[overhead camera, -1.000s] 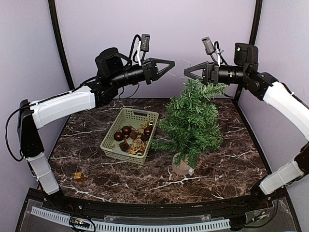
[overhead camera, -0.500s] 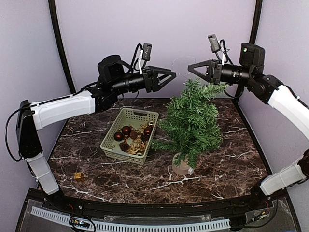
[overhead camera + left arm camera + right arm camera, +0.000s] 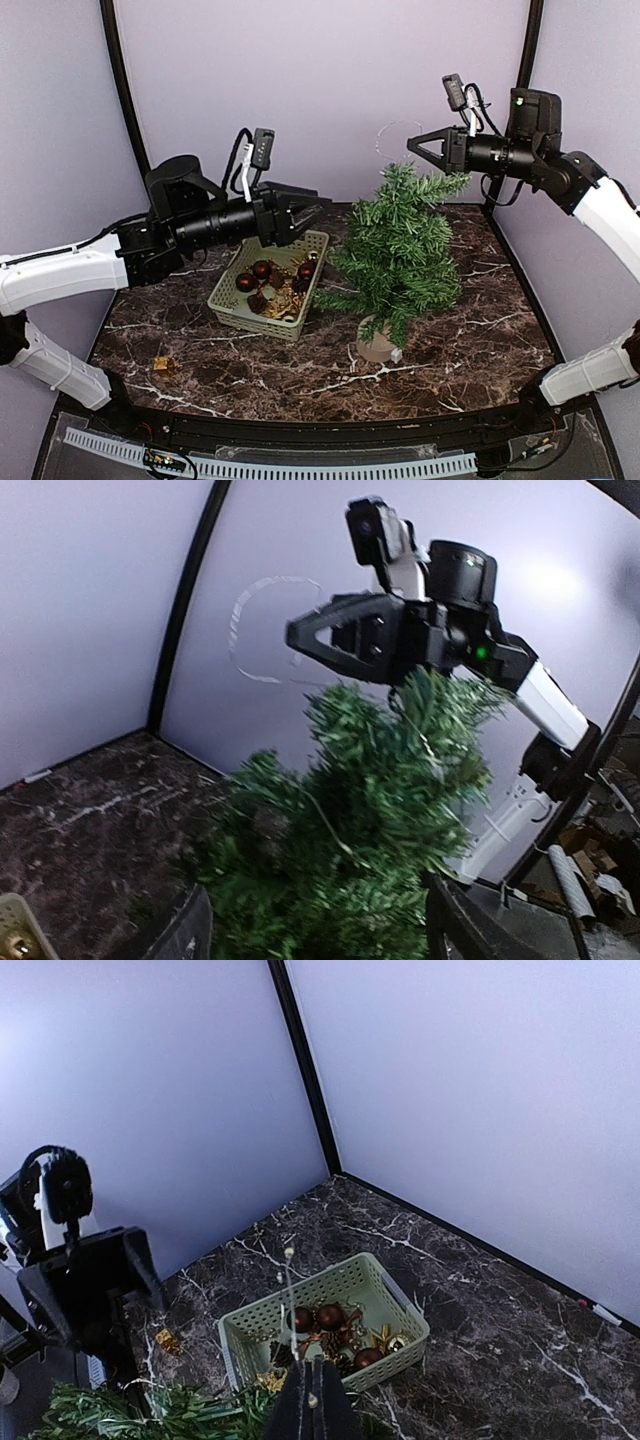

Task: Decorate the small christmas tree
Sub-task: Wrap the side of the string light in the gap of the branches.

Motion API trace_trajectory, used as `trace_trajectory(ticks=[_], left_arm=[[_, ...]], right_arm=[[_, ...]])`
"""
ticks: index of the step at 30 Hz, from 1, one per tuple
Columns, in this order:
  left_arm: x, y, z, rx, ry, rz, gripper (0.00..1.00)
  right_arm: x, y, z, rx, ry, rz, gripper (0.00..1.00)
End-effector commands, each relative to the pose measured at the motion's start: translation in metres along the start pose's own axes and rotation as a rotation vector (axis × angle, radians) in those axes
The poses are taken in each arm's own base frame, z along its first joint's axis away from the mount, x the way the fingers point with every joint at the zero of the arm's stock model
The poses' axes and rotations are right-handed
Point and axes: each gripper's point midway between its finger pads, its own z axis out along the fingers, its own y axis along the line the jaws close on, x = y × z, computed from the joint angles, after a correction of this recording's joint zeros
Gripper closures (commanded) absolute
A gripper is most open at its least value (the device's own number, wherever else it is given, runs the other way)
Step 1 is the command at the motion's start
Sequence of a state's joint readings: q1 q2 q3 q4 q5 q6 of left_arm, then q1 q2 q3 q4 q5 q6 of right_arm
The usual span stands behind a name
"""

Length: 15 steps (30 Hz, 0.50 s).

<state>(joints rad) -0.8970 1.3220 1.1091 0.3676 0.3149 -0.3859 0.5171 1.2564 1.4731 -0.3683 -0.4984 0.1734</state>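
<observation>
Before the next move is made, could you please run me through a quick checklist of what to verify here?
1. Right gripper, fingers shut on the thin clear wire strand: ok.
2. Left gripper open and holding nothing: ok.
3. Small green artificial christmas tree upright on its round tan wooden base: ok.
4. Strand free of snags in the tree: cannot tell.
5. Pale green plastic basket upright beside the tree, dark red ball ornaments inside: ok.
</observation>
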Motion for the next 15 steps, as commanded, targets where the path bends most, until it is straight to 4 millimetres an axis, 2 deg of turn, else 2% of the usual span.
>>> trace_trajectory(ticks=[1,4,6,9,15], left_arm=[[0.034,-0.019,0.001,0.038,0.059,-0.135,0.29],[0.047,-0.039,0.007,0.09,0.076,-0.172,0.34],[0.055,-0.044,0.012,0.104,0.091,-0.19,0.37],[0.064,-0.045,0.02,0.109,0.106,-0.209,0.39],[0.065,-0.05,0.039,0.14,0.108,-0.192,0.49]], right_arm=[[-0.005,-0.002,-0.004,0.03,-0.023,-0.008,1.0],[-0.005,-0.001,-0.006,0.032,-0.027,-0.007,1.0],[-0.006,-0.001,-0.007,0.033,-0.031,-0.008,1.0],[-0.005,0.0,-0.008,0.031,-0.032,-0.006,1.0],[-0.004,0.001,-0.011,0.035,-0.035,-0.008,1.0]])
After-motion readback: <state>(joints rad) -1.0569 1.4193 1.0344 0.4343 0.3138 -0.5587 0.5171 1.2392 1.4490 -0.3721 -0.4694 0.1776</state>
